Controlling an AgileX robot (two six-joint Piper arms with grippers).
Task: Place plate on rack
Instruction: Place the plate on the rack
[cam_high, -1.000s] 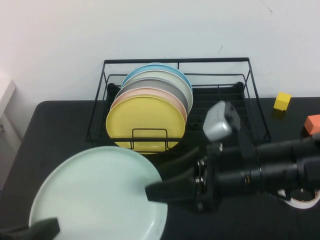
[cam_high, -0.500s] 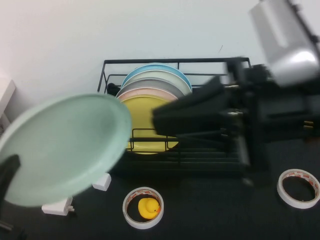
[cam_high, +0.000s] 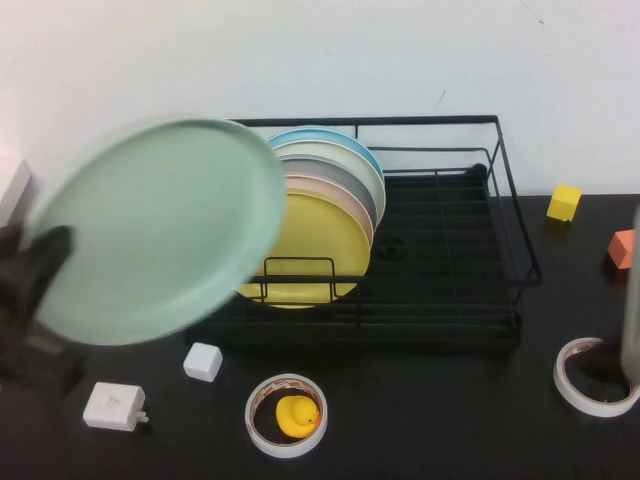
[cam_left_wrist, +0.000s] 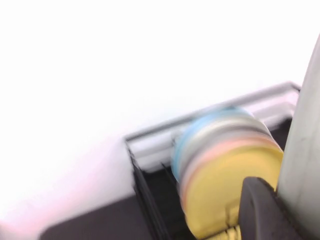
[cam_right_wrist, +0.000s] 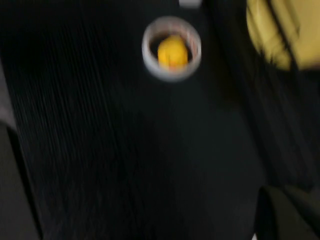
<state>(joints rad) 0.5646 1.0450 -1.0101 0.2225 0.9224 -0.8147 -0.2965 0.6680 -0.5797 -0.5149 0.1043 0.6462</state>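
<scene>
While our left gripper (cam_high: 35, 270) clasps the plate (cam_high: 160, 228) by its left rim, it hangs tilted before the rack's (cam_high: 505, 190) left end, face toward us, covering part of the yellow plate (cam_high: 320, 240); our right gripper (cam_right_wrist: 150, 220) hovers over the table (cam_high: 430, 410), fingers indiscernible.

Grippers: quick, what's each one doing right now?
Left gripper: at the table's left, closed on the mint-green plate.
Right gripper: at the right edge; cannot be told.

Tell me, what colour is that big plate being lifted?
Pale mint green plate, plain; clearest in the high view.
</scene>
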